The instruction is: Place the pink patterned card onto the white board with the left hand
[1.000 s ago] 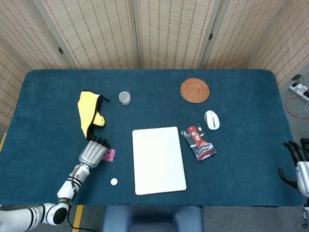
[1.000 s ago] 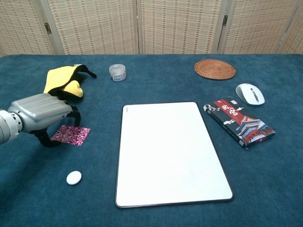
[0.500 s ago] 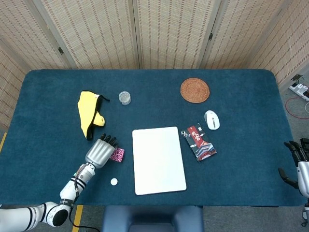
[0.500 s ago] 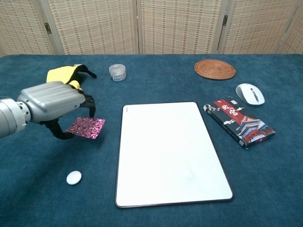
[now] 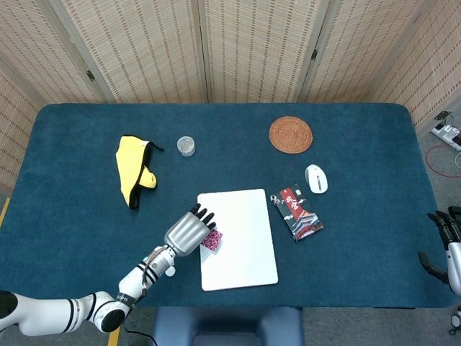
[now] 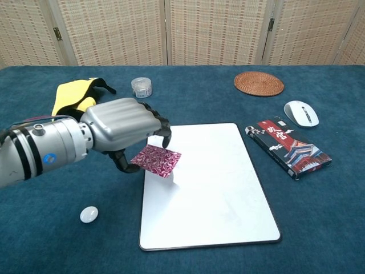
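- The left hand covers the near-left corner of the pink patterned card and the top-left corner of the white board.
- The right hand is cut by the head view's right edge; its fingers' spread cannot be told.
- The chest view's left edge cuts the left forearm.

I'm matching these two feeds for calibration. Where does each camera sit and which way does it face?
Head view: high above the near table edge, looking steeply down on the whole table; the left hand with its arm, and the right hand at the right edge, show.
Chest view: low at the near edge, looking across the table toward the screens; only the left hand and forearm show.
Shared: the left hand holding the card above the board, plus the mouse and coaster.
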